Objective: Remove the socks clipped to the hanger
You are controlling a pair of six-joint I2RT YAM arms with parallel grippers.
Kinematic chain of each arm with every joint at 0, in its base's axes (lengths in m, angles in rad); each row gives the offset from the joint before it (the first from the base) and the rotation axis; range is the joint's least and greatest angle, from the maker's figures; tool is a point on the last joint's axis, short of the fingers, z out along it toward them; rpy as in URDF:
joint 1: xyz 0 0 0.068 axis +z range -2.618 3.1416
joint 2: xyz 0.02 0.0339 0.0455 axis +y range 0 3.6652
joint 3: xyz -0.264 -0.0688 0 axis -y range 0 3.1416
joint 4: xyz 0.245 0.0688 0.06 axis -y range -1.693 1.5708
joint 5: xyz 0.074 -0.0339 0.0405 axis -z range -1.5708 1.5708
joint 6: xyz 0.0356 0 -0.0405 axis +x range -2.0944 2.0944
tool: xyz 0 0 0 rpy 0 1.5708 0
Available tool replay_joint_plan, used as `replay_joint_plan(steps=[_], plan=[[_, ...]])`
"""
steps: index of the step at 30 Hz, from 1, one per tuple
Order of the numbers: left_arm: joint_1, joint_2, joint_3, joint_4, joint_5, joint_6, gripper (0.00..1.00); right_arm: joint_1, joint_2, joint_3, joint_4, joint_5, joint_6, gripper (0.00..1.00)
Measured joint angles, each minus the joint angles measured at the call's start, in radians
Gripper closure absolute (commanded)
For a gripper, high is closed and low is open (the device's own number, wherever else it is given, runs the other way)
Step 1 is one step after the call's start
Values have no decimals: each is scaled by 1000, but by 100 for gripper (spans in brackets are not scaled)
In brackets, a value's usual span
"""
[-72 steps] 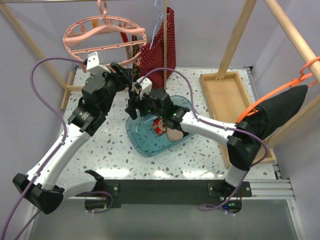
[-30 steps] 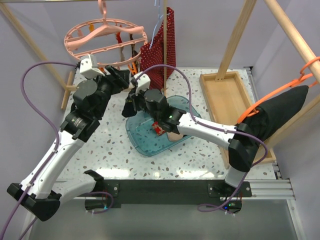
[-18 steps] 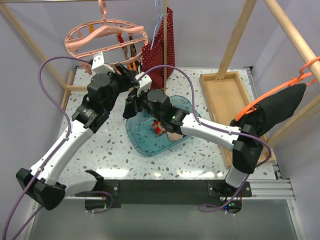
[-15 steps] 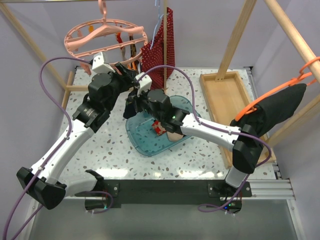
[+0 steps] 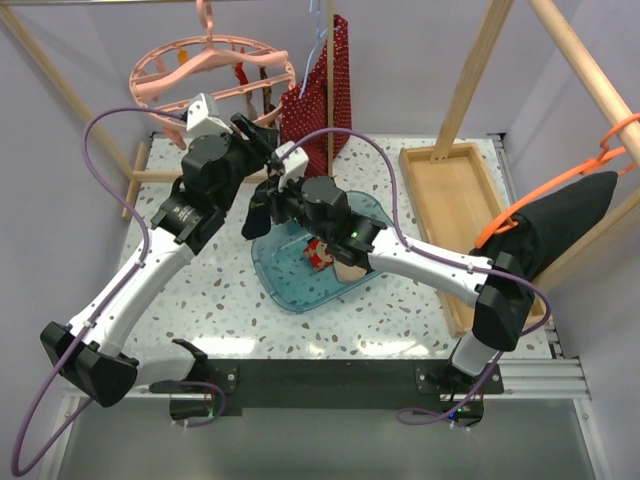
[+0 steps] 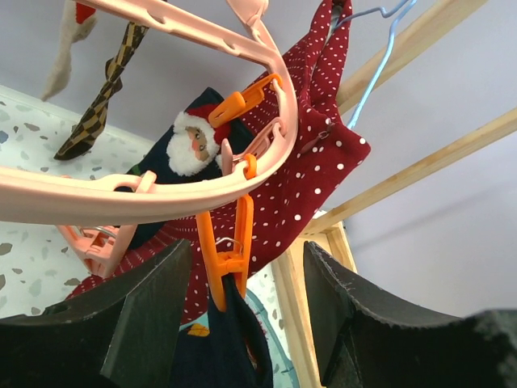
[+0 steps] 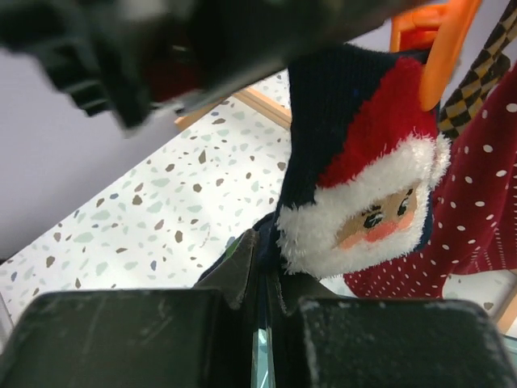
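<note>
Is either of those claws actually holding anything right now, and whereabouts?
The right gripper pinches the Santa sock by its lower end; the left gripper is open around the orange clip.

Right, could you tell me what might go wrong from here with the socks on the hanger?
1. The right gripper looks shut on the Santa sock while it hangs clipped; pulling now could drag the pink hanger sideways or stretch the sock.
2. The left gripper is open around an orange clip, near the red dotted garment; closing or moving might snag that instead.
</note>
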Motion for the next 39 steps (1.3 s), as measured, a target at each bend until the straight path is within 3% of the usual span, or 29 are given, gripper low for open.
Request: replay_joint_plan(steps=[6,14,19,26,39], plan=[[0,17,6,0,-15,-8,40,8,-2,0,-3,-13,0,100],[0,28,7,5,-27,-8,51,15,-3,0,-9,-13,0,100],[0,43,6,29,-27,-5,67,18,-3,0,-12,-12,0,100],[0,40,-18,75,-35,23,100,26,-7,0,-21,-12,0,100],[0,-6,-42,88,-61,70,100,31,-113,-82,-28,19,14,100]])
